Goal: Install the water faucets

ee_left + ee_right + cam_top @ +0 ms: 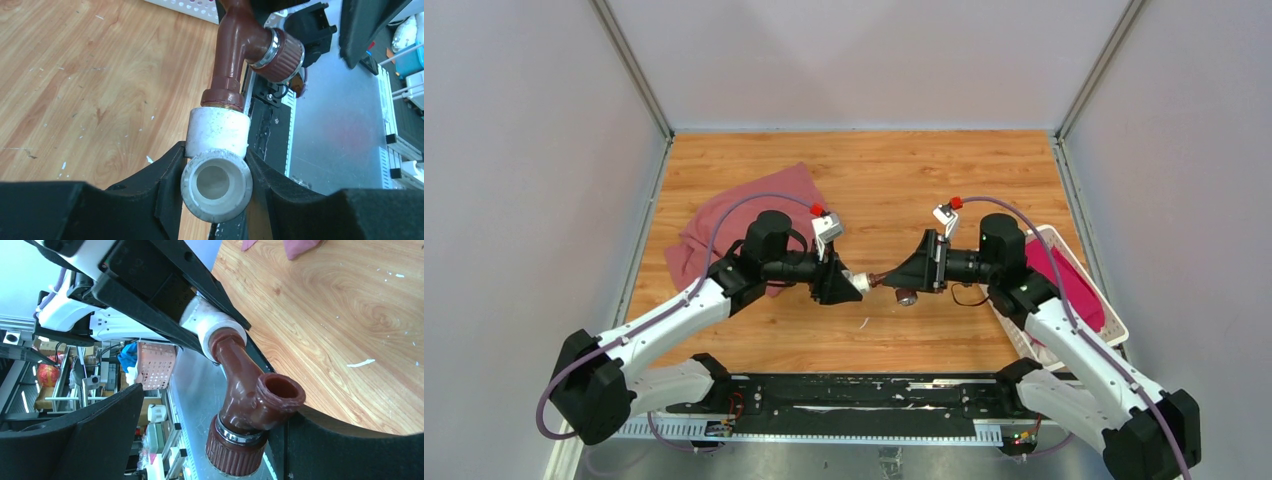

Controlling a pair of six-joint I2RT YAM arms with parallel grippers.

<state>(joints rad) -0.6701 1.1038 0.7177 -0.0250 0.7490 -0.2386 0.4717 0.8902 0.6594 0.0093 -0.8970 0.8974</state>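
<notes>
My left gripper (215,156) is shut on the white plastic pipe fitting (218,131), whose open elbow end faces the left wrist camera. The dark reddish-brown water faucet (233,55) stands in the fitting's other end, and its ribbed knob with a silvery ring (281,54) juts to the side. Seen from above, the fitting (858,283) and faucet (888,281) hang between both arms over the table. My right gripper (220,407) is open around the faucet (241,385). The spout rests against one finger (350,450); the other finger (75,432) stands well apart.
A pink-red cloth (742,228) lies at the left on the wooden table (874,170). A white slatted basket (1114,322) holding pink fabric sits at the right edge. The black base rail (854,395) runs along the near edge.
</notes>
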